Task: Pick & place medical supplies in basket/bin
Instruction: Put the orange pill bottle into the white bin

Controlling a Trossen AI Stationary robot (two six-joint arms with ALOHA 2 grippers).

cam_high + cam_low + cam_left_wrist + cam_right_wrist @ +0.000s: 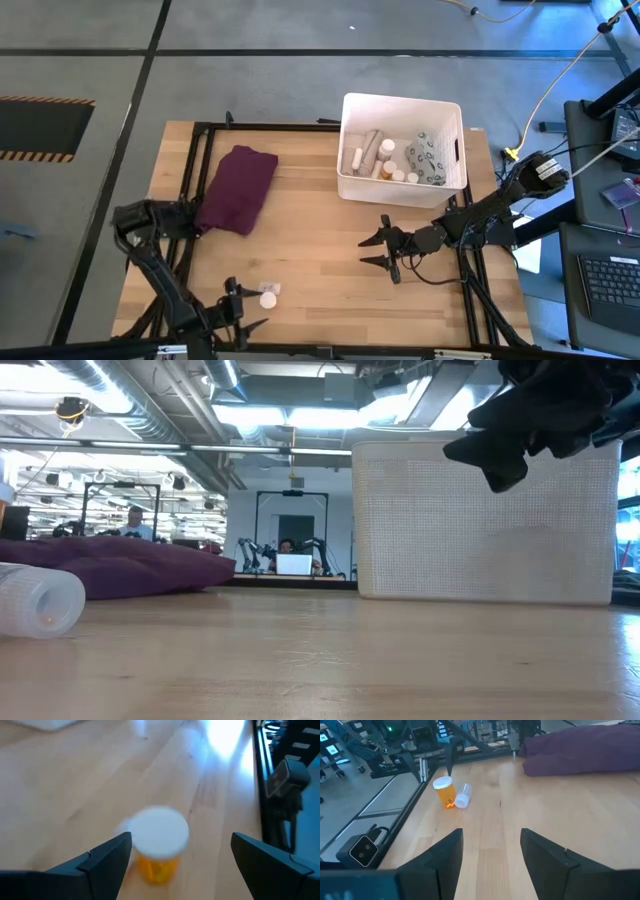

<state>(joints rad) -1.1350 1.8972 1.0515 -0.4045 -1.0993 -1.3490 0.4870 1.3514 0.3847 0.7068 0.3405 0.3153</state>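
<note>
Nowhere can any label or writing be read. Up at one o'clock on the table, the white basket holds several medical supplies: white tubes and bottles, small round containers and a grey patterned pouch. Two items remain out at seven o'clock: an orange pill bottle with a white cap, upright, and a clear vial lying just beside it. The left gripper hovers by the orange bottle, fingers apart. The right gripper waits at four o'clock, fingers spread, empty. A purple cloth lies at ten o'clock.
</note>
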